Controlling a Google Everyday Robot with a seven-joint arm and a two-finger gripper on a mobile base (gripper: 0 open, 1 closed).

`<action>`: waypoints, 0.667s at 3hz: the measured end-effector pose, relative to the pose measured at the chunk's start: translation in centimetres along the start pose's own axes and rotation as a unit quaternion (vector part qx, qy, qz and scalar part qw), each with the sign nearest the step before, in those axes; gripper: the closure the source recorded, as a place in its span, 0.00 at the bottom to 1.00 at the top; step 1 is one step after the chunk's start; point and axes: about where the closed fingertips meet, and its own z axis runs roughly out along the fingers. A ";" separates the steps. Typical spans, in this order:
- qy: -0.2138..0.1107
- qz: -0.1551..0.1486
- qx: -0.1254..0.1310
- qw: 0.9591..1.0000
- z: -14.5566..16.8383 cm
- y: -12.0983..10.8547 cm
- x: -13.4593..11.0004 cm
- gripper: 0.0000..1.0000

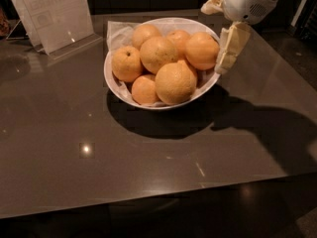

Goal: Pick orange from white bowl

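Note:
The white bowl [112, 82] stands at the back middle of the dark table, lined with crumpled white paper and full of several oranges. The orange [200, 50], smooth and deep orange, lies at the bowl's right side. Paler dimpled oranges [174, 83] fill the middle and front. A smaller one with a dark stem dot [126, 63] lies at the left. My gripper [214, 39] hangs at the bowl's right rim, open. One pale finger [232, 46] reaches down just right of the orange and the other sits behind it. It holds nothing.
A clear acrylic sign holder [53, 15] stands at the back left of the table [89, 182]. The table's front edge runs along the bottom of the view. The floor shows beyond the right edge. The arm's shadow lies to the right of the bowl.

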 end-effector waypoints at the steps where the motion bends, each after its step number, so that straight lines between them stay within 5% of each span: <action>1: -0.027 0.022 -0.005 0.999 1.8 -0.7 0.1 0.00; 2: -0.044 0.038 -0.015 0.998 3.3 -1.0 0.3 0.00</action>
